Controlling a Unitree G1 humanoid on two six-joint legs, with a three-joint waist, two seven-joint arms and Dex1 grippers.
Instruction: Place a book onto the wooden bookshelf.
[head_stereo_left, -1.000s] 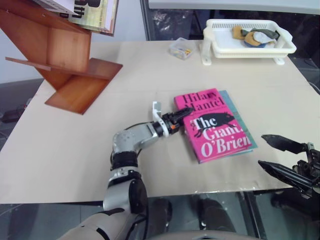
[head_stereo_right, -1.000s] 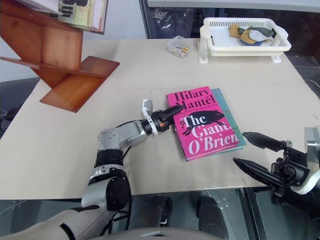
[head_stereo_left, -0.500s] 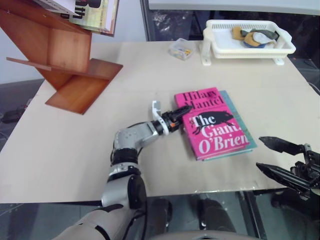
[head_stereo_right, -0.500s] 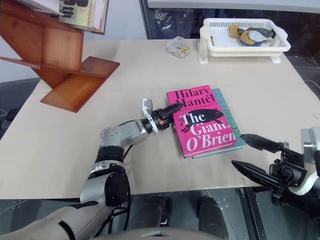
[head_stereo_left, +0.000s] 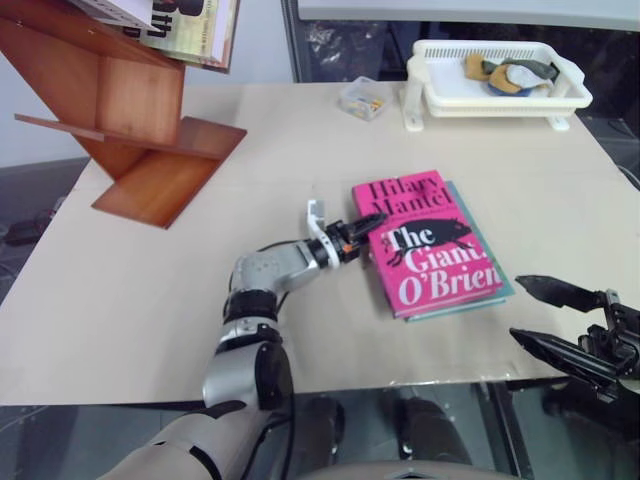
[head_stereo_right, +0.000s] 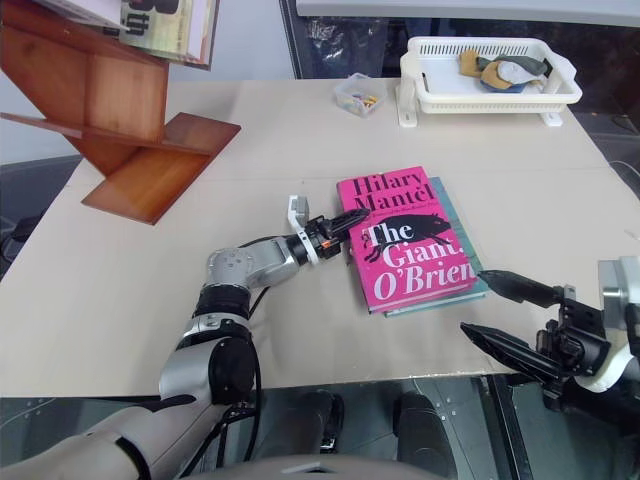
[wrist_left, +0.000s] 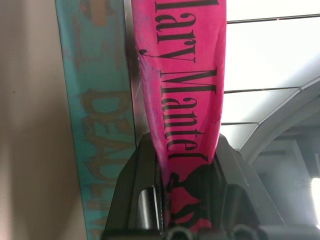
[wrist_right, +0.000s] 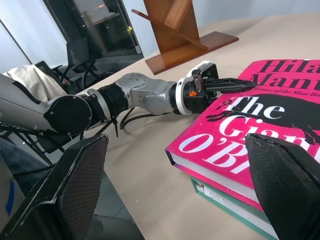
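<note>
The pink book (head_stereo_left: 434, 243) is pinched at its edge by the left gripper (head_stereo_left: 368, 224). It should be lifted slowly and flat off the blue book (head_stereo_left: 480, 262), then carried to the wooden shelf (head_stereo_left: 120, 120). The right gripper (head_stereo_left: 545, 318) is spread open, away from both books.

- The left gripper (head_stereo_left: 366, 226) reaches forward on an outstretched arm, its fingers clamped together.
- The right gripper (head_stereo_left: 545, 317) hangs low, fingers spread apart.

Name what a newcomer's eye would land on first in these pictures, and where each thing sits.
The bright pink book catches the eye first, lying mid-table on a teal-blue book, with the left gripper shut on its cover edge. Next comes the wooden bookshelf at the table's far left corner, then the white basket tray at the far right.
</note>
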